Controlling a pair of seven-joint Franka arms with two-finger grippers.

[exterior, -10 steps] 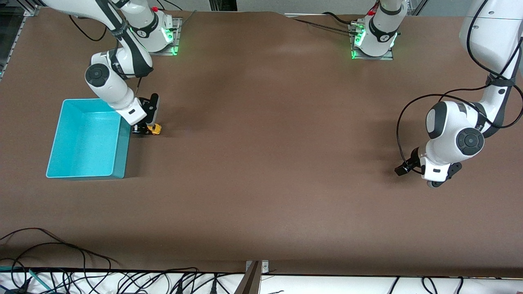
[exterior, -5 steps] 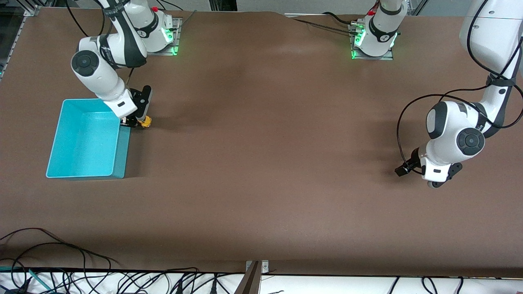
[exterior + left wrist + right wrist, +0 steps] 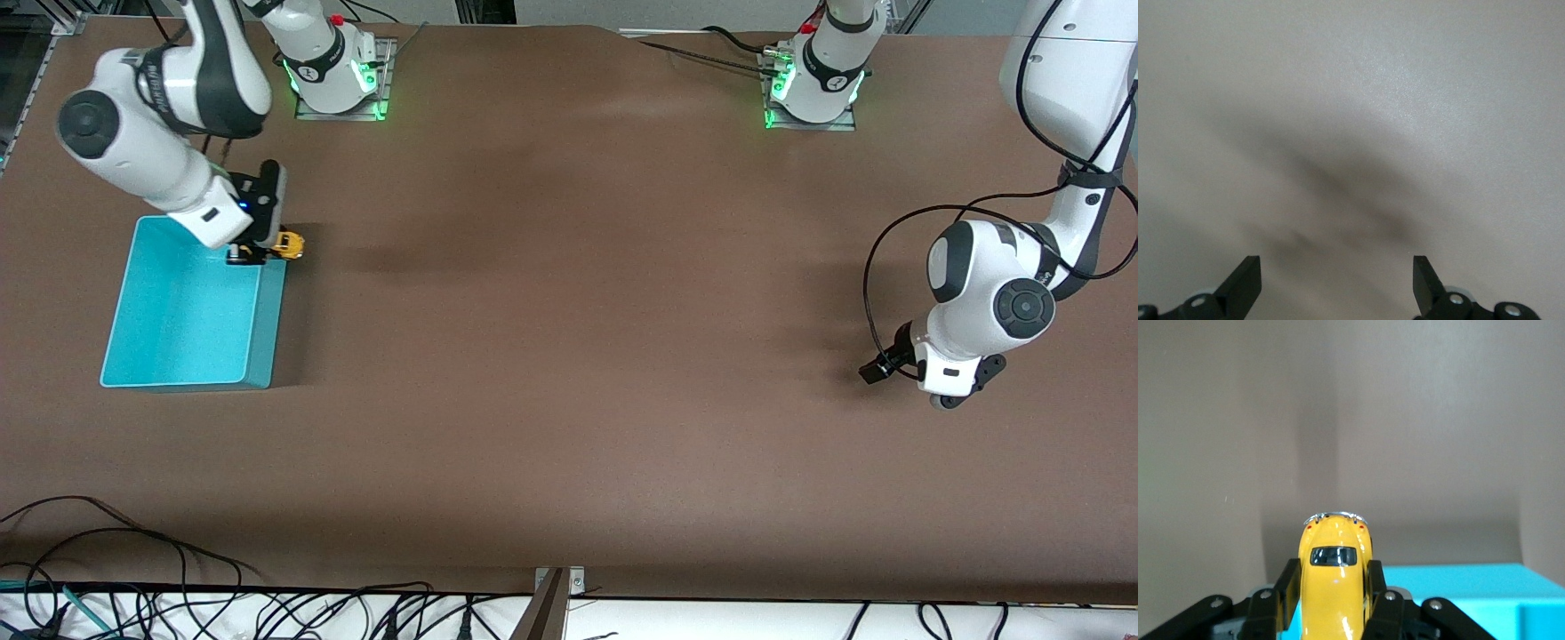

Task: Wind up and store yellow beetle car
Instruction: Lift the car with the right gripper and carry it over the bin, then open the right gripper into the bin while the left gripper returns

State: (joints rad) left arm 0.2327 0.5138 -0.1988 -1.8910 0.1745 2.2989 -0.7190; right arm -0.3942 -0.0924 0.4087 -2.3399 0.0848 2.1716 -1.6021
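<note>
We are looking at a robotics lab or test bench, not a home or shop. Two white Franka arms [image 3: 160, 133] [image 3: 996, 293] are bolted to metal base plates [image 3: 342, 107] along the top of the frame, each base glowing with green status lights. The work surface is one broad brown table [image 3: 569, 356] carrying little but a turquoise bin [image 3: 182, 356] at the middle left of the frame. Along the bottom edge we see loose black cables [image 3: 178, 604] tangled past the table's rim, and aluminium framing in the upper corners.
</note>
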